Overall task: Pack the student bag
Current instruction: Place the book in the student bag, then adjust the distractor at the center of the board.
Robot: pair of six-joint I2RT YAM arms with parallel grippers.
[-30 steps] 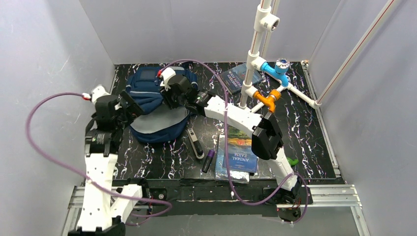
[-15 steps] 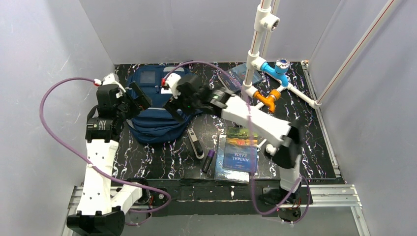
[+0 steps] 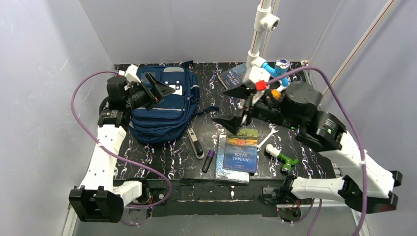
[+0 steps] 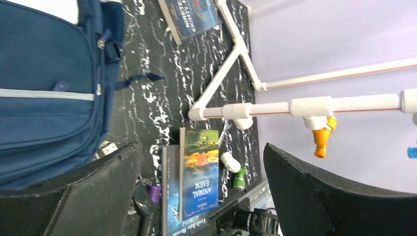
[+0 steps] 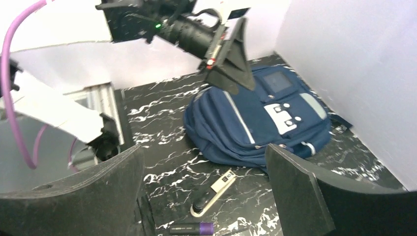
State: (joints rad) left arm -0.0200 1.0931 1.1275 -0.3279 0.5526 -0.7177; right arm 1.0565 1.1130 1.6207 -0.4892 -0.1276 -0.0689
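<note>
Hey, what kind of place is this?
Probably a robot lab test booth, not a classroom: plain pale walls box in a black marbled table holding a white pipe frame and the student bag.

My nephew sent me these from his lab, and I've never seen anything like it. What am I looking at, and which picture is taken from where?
These are two white robot arms bolted to the near edge of a black marbled table. The wide picture looks down from above and behind them. The other two come from a camera on each wrist, so the dark shapes at their bottom corners are that arm's own fingers. The left tool hovers open over a navy backpack. The right tool is open above the table's middle. Neither holds anything. Also lying there are an Animal Farm book, another book at the back, a purple marker, a wrench and a white pipe frame.
</note>
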